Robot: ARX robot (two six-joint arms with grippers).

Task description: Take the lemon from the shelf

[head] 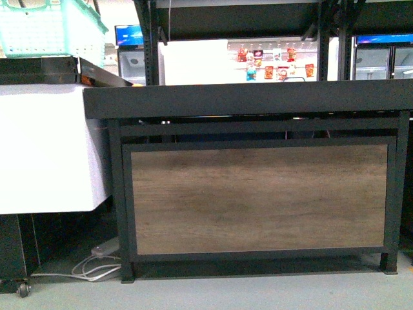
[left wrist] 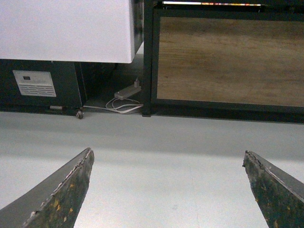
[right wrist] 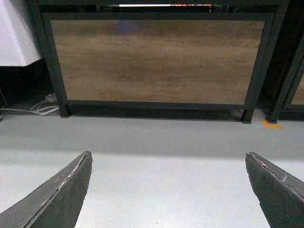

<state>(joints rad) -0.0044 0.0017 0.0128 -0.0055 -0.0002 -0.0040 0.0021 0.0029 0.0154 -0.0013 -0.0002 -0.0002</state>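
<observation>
The lemon is not visible in any view. The front camera sits about level with the shelf's (head: 258,200) black tray rim (head: 245,98), so the tray is seen edge-on and whatever lies on it is hidden. The fruit is presumably up there, but its place on the tray, which way its pointed end faces and how its long axis runs cannot be told.

Both arms are low and short of the shelf. The left claw (left wrist: 167,153) hangs over bare floor (left wrist: 156,142) with its jaws wide apart and nothing between them. It faces the left end of the wood panel (left wrist: 228,61), where a power strip (left wrist: 127,92) and white cable lie by the near left leg. The right claw (right wrist: 167,155) is likewise spread and empty, and faces the panel squarely. This looks like a resting pose at the very start: jaws ready, nothing reached for.

A white cabinet (head: 45,148) stands just left of the shelf, with a green basket (head: 51,26) above it. Judging by this, the arms must rise above the rim before the lemon can be found.
</observation>
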